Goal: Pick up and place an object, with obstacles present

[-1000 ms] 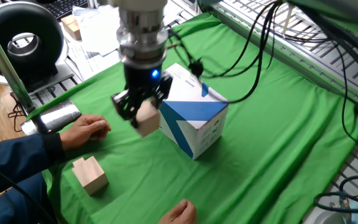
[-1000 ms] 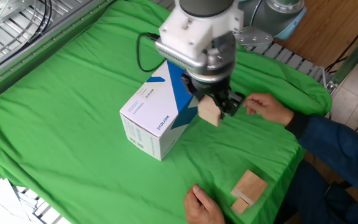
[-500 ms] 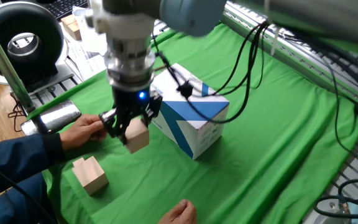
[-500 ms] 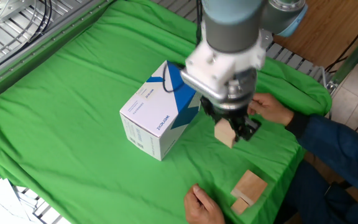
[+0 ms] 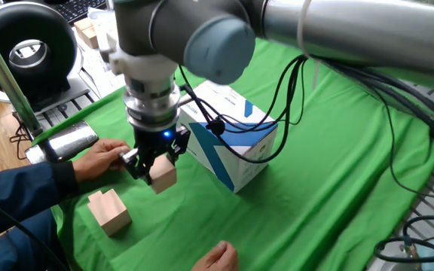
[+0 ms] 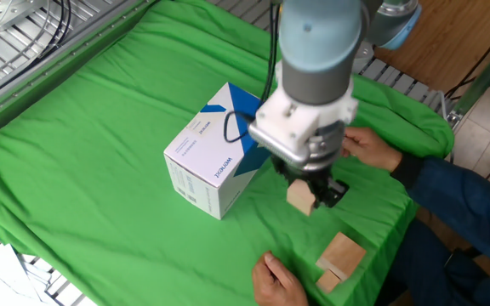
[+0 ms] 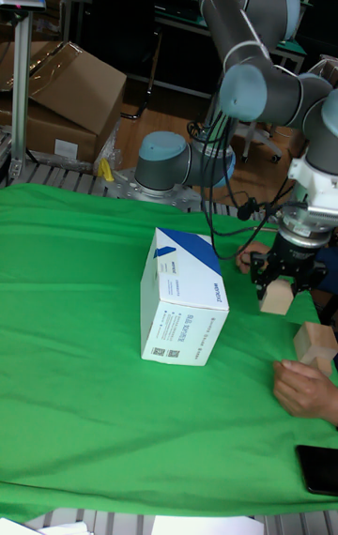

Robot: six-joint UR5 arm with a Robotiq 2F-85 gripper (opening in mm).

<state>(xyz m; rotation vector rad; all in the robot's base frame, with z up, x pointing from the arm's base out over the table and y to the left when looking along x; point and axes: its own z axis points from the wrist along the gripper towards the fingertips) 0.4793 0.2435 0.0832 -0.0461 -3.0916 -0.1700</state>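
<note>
Green cloth (image 5: 337, 173) covers the surface. On it stands a big white-and-blue box (image 5: 236, 147). Just beside the box, the gripper (image 5: 155, 167) hangs with its jaws clamped on a small tan cube (image 6: 301, 197), held just above the cloth. A paler wooden block (image 5: 108, 211) lies nearby, between a person's two hands.

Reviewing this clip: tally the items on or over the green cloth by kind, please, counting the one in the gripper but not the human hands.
Small wooden cube, held in the gripper: 1
Larger wooden block: 1
White-and-blue cardboard box: 1
Small wooden block, against the larger one: 1
Black phone-like device: 1
Total: 5
</note>
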